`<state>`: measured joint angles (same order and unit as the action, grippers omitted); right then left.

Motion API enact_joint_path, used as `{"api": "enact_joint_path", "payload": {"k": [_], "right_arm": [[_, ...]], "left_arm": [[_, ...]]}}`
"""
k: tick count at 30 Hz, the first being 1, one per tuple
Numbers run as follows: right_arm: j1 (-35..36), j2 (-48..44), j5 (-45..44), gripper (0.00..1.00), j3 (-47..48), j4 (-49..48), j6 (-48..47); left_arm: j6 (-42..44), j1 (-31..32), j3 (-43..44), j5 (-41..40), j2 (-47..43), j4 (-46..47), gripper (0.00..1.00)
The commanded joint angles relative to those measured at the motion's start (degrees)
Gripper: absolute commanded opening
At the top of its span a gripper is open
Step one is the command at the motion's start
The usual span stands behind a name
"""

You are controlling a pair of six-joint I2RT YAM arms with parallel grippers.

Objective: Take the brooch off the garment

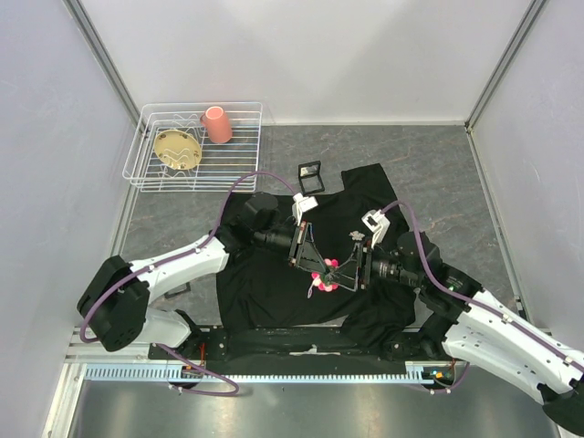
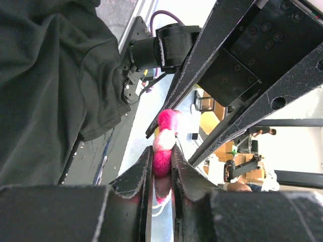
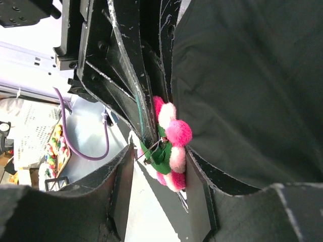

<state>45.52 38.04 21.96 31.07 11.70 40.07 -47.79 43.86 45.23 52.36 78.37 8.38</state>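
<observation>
Three white walls point(image 1: 319, 55), grey tabletop point(image 1: 438, 173), black garment point(image 1: 265, 292)

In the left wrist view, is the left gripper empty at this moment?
No, the left gripper is shut on the pink pom-pom brooch, which sticks out beyond its fingertips.

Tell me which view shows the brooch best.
Right wrist: the brooch is close, with pink and white pompoms, green backing and wire visible. Left wrist shows it edge-on, partly hidden; top external shows only a tiny pink spot.
</observation>
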Motion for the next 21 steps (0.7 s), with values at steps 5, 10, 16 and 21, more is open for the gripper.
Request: {"api": "enact_joint_path", "payload": {"k": [5, 10, 16, 21], "right_arm": [[0.2, 3.8, 1.9, 0.51, 5.8, 2.5, -1.5], [0.2, 5.7, 3.0, 0.52, 6.7, 2.5, -1.8], [0.2, 5.6, 3.5, 0.47, 6.4, 2.0, -2.0], [0.2, 4.8, 4.1, 0.44, 5.1, 0.6, -1.1]], "left_arm": [[7.1, -0.2, 3.5, -5.3, -1.3, -8.0, 0.02], [8.2, -0.2, 4.2, -6.2, -1.5, -10.6, 0.02], [8.6, -0.2, 3.9, -5.8, -1.6, -10.8, 0.02], [8.5, -0.2, 3.8, -4.9, -1.3, -10.1, 0.02]]}}
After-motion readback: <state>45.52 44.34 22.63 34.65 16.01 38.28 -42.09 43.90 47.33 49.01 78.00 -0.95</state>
